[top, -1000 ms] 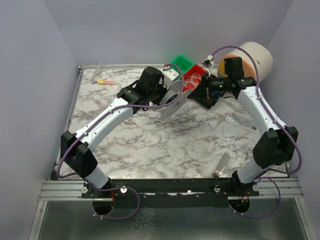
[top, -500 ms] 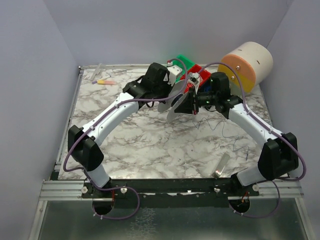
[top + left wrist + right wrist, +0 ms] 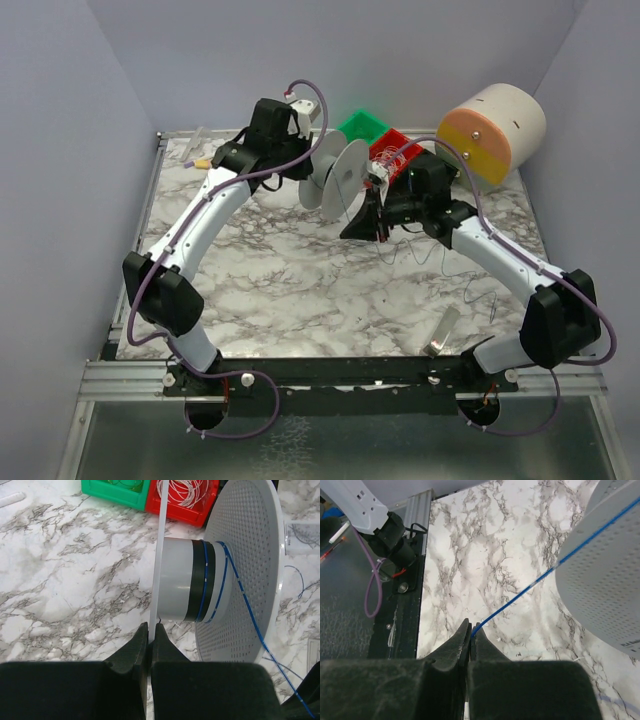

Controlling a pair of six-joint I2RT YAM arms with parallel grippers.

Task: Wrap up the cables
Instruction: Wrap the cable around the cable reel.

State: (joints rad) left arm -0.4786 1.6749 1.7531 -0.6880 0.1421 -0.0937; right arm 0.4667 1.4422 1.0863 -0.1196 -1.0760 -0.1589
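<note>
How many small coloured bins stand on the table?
2. The green bin and the red bin stand side by side at the far edge of the table, beyond the spool; the red one is on the right. More may be hidden behind the spool.

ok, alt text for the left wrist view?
The left gripper is shut on the near rim of a grey spool over a marble table. A thin blue cable wraps its core and trails off lower right.
</note>
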